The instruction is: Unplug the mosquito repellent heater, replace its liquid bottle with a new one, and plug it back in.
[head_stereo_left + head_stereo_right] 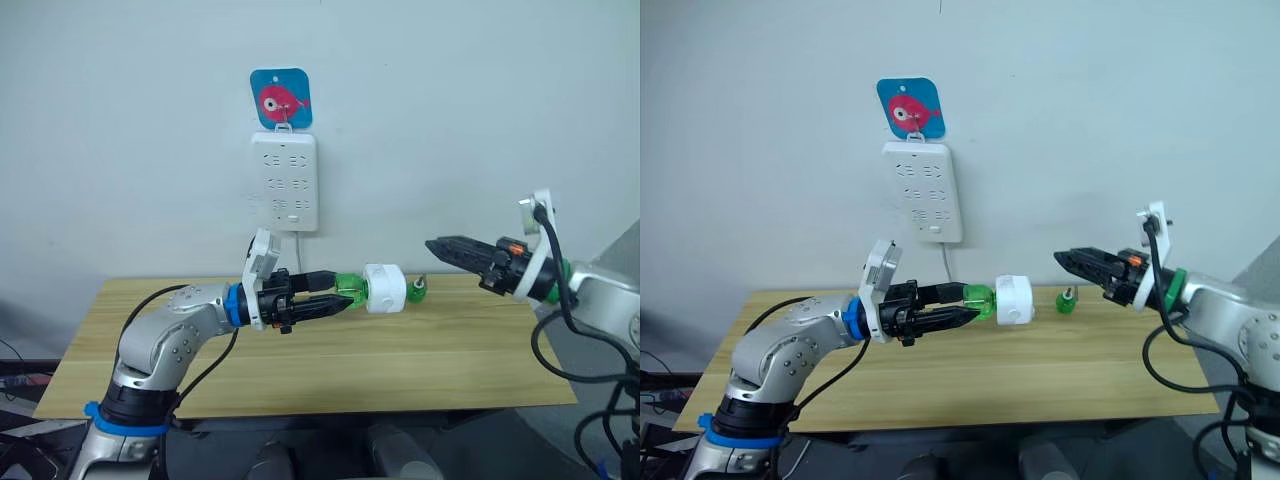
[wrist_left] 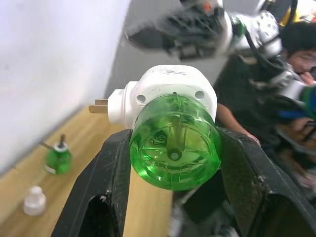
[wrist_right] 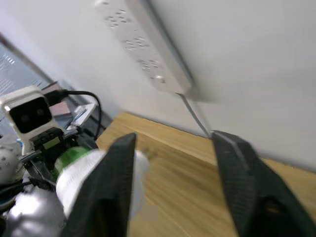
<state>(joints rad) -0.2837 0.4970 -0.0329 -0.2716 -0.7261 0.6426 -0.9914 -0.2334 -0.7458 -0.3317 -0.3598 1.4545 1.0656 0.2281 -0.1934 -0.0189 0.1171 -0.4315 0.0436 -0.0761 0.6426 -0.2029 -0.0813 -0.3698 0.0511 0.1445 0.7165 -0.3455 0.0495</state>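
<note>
No brand or readable writing shows anywhere; the only marking is a pink fish drawn on the blue rounded-square hook plate point(image 1: 280, 98) on the pale wall. Just below it hangs the tall white multi-socket power strip point(image 1: 284, 181), its thin cord dropping behind the far edge of the light wooden table point(image 1: 420, 365). In the left wrist view a person in dark clothing point(image 2: 256, 106) is seated beyond the table.

The left gripper point(image 1: 335, 300), its black fingers point(image 2: 106, 177) clamped on either side, holds a translucent green liquid bottle point(image 1: 349, 287) above the table's middle. That bottle is still seated in the small white rounded plastic mosquito repellent heater point(image 1: 385, 288), which points to the right in the scene, away from the gripper. Its two metal prongs point(image 2: 98, 105) stick out sideways, plugged into nothing. Through the bottle's clear base a central wick stem can be seen; how much liquid is inside cannot be told.

The right gripper point(image 1: 437, 245) hovers in the air just right of the heater, apart from it, its black fingers point(image 3: 116, 173) spread with nothing between them.

On the table near the far edge, between the heater and the right gripper, stands the small green replacement bottle point(image 1: 416, 291) with a wick poking up from its open neck. Its little white cap point(image 2: 35, 200) lies on the wood just beside it.
</note>
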